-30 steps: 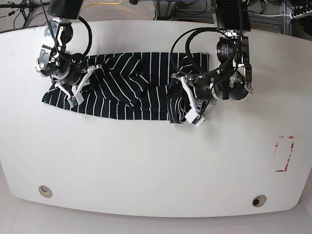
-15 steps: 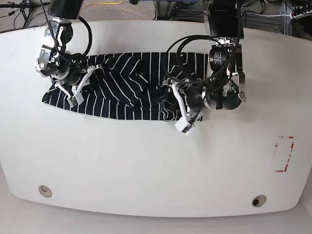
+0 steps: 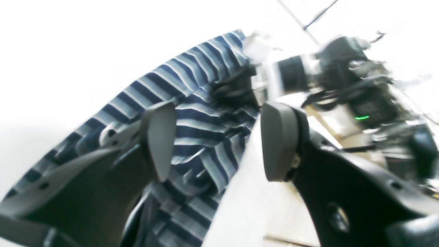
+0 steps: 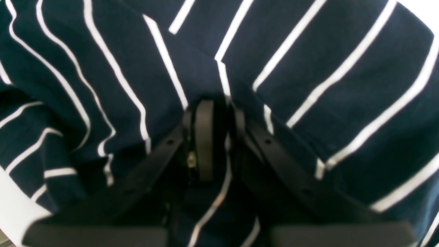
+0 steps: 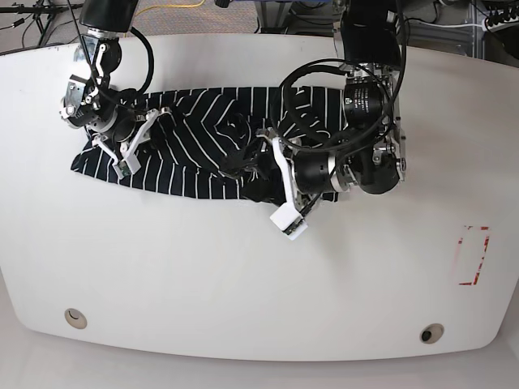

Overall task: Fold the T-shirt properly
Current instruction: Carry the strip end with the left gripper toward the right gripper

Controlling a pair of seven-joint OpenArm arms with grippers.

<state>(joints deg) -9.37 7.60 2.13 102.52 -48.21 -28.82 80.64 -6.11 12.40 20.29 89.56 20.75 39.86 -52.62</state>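
Note:
The black T-shirt (image 5: 195, 138) with thin white stripes lies bunched across the far half of the white table (image 5: 243, 284). My right gripper (image 5: 126, 152) rests on its left end. In the right wrist view that gripper (image 4: 221, 137) is shut on a fold of the T-shirt (image 4: 343, 85). My left gripper (image 5: 272, 182) hovers over the crumpled middle-right part. In the left wrist view it (image 3: 219, 144) stands open, and the T-shirt (image 3: 192, 103) lies behind the gap with nothing pinched. The left arm hides the garment's right end.
A red-outlined rectangle (image 5: 473, 255) marks the table at the right. Two round holes (image 5: 75, 318) (image 5: 431, 333) sit near the front edge. Cables and stands crowd the space behind the table's far edge.
My left gripper has opened, let go of the T-shirt's right part and swung leftward over the garment. The right gripper has stayed where it was, shut on the cloth.

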